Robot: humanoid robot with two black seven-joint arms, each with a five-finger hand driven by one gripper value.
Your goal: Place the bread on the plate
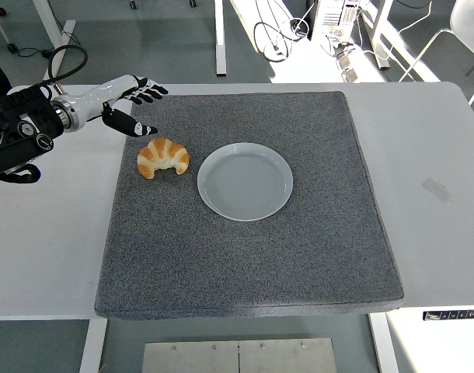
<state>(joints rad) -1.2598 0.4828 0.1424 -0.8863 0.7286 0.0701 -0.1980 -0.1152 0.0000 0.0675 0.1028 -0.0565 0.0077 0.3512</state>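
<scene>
You have the left robot hand [132, 101] reaching in from the left edge, over the far left corner of the grey mat [245, 256] that covers the middle of the white desk [43, 249]. Its fingers [148, 91] are stretched out and spread, and the thumb points down and to the right toward the bread; the hand holds nothing. The bread [162, 157], a golden croissant, lies on the mat just below and to the right of that thumb, close to it but not touching it. Its curved back faces away from you and its two tips point toward the near edge. The white plate [245, 181] sits on the mat just to the right of the bread, with a narrow strip of mat between the two. The plate has nothing on it. You cannot see the right arm anywhere in this view.
</scene>
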